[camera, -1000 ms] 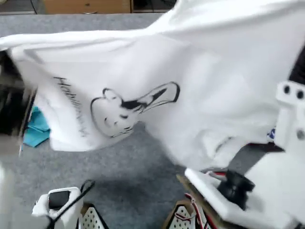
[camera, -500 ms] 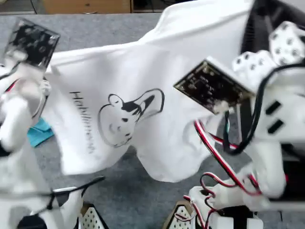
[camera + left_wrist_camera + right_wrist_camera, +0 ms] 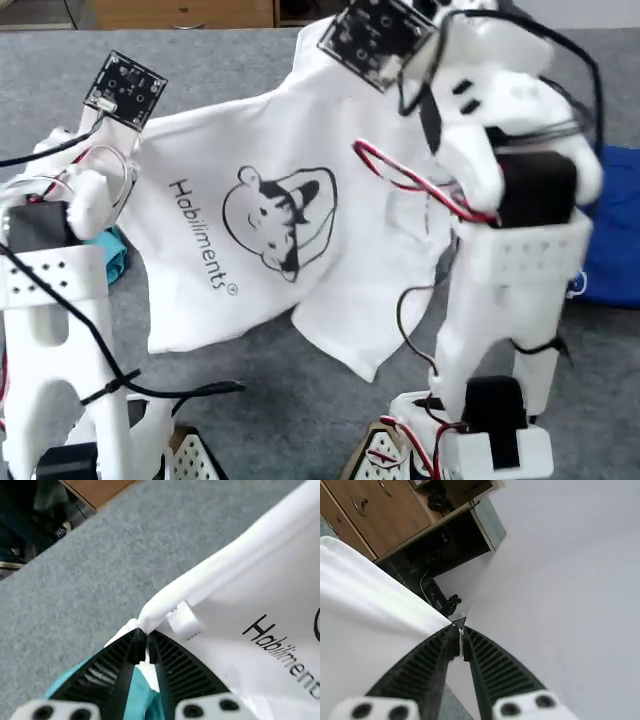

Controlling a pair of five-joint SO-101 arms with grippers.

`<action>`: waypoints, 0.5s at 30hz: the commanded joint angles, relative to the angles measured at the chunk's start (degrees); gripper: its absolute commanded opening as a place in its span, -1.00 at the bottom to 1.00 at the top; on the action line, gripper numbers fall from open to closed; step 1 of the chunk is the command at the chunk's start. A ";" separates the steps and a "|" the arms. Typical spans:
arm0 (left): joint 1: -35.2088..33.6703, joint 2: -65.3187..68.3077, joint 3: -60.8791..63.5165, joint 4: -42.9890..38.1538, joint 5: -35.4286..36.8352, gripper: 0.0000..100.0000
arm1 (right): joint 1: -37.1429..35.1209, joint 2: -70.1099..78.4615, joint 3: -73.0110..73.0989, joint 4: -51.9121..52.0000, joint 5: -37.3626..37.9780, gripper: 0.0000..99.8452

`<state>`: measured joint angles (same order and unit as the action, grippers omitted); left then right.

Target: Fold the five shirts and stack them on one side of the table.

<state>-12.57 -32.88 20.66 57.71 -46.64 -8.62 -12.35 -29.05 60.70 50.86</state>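
Both arms are standing pretty much upright here. The left arm (image 3: 50, 300) is a straight white column, and its wrist bends in toward the middle with the little circuit board (image 3: 125, 90) on top. The left pincer (image 3: 141, 639) has its black ribbed jaws pinched tight on a rolled edge of the white shirt (image 3: 260, 575). The right arm (image 3: 510, 260) reaches higher, with red and black wires (image 3: 400, 180) looping off it and its own wrist board (image 3: 372, 35) way up top. The right pincer (image 3: 458, 629) is clamped the same way, tips together on an edge of the shirt.
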 commanded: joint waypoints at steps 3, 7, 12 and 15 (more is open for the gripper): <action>0.26 1.19 7.03 -18.29 0.18 -0.96 | -0.57 0.57 10.15 -16.53 -0.35 -1.00; 0.35 7.78 8.00 -30.24 0.09 -0.96 | -0.84 5.23 14.90 -30.77 2.20 -1.00; 0.26 20.00 0.88 -39.47 -2.29 -0.96 | -2.86 14.02 12.53 -42.11 7.65 -1.00; 0.26 27.56 -6.59 -42.55 -3.16 -0.96 | -3.21 19.91 8.66 -47.03 9.23 -1.00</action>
<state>-12.57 -10.02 22.95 19.03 -48.84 -10.99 4.53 -15.60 19.21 58.42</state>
